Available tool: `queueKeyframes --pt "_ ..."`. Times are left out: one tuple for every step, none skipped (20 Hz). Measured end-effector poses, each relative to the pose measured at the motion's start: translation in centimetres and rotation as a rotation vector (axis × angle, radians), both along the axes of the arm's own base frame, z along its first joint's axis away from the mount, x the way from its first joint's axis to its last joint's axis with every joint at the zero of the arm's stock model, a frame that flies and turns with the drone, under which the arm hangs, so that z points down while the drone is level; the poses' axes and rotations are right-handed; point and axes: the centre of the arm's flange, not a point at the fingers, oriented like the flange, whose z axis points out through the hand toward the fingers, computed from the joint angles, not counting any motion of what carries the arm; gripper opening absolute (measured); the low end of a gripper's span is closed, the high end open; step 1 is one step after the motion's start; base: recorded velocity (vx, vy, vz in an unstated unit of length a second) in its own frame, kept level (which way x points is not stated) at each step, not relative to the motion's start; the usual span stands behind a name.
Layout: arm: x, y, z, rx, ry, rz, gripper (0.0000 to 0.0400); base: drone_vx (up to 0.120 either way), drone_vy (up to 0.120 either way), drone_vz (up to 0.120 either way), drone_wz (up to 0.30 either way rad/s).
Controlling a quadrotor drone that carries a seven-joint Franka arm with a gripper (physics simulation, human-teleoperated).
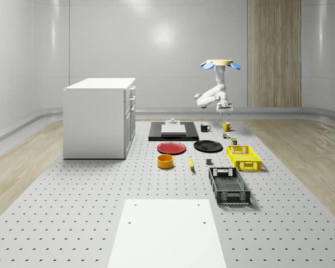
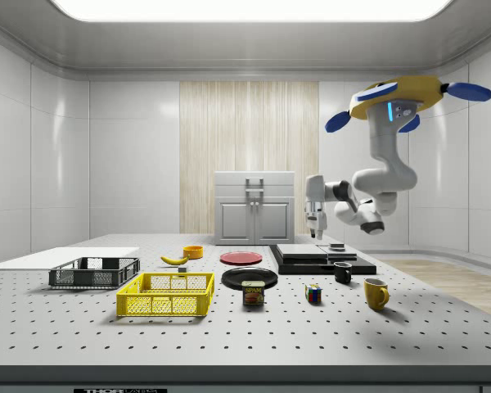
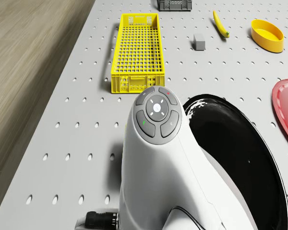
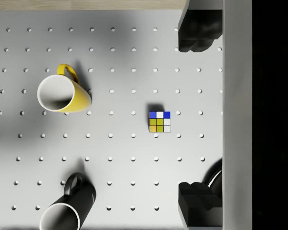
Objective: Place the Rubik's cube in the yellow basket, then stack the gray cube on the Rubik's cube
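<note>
Perforated grey counter [image 1: 72, 190] under bright white walls, wood floor around it. Drone [image 2: 397, 102] hovers high over the counter's far end from the whole-scene view, near the black slab [image 1: 173, 133] and mugs, arm folded down with the tool [image 2: 315, 233] pointing straight at the counter, well above it. Tool is spread wide: in the wrist view both fingers [image 4: 197, 31] sit at opposite edges with the Rubik's cube [image 4: 160, 121] lying between them, a bit off the midline. Rubik's cube rests flat on the counter, on its own, between the yellow mug [image 4: 62, 95] and black mug [image 4: 67, 208] on one side and the black plate [image 3: 235, 158] on the other; the spam can [image 2: 253, 293] stands near it in the side view. Yellow basket [image 1: 244, 157] is empty, toward the whole-scene view's right edge of the counter; gray cube [image 3: 198, 41] sits apart beside the banana [image 3: 221, 24]. Step in hand, as I read it: descend and pick the Rubik's cube. To do it well: nudge sideways to centre the cube between the fingers first, keep the fingers square to its faces, drop straight down, close on the mid-height of the sides. Mugs look clear enough of the fingers; watch hover drift on the descent.
</note>
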Motion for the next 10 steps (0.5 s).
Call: queueKeyframes --pt "0.00 -0.09 -0.01 -0.009 0.000 0.000 0.0400 0.000 0.000 -0.120 0.000" --pt "0.00 -0.17 -0.02 -0.017 0.001 0.000 0.0400 0.000 0.000 -0.120 0.000" --pt "0.00 -0.23 -0.02 -0.023 0.001 -0.001 0.0400 0.000 0.000 -0.120 0.000" --pt "0.00 -0.28 -0.02 -0.028 0.001 -0.001 0.0400 0.000 0.000 -0.120 0.000" --pt "0.00 -0.32 -0.03 -0.033 0.001 -0.001 0.0400 0.000 0.000 -0.120 0.000" --pt "0.00 -0.36 -0.03 -0.037 0.001 -0.001 0.0400 0.000 0.000 -0.120 0.000" --pt "0.00 -0.39 -0.03 -0.040 0.002 -0.001 0.0400 0.000 0.000 -0.120 0.000" --pt "0.00 -0.42 -0.03 -0.042 0.002 -0.001 0.0400 0.000 0.080 -0.120 0.000" --pt "0.00 -0.44 -0.03 -0.044 0.002 -0.001 0.0400 0.000 0.120 -0.120 0.000" --pt "0.00 -0.45 -0.04 -0.046 0.002 -0.001 0.0400 0.000 0.000 -0.120 0.000"
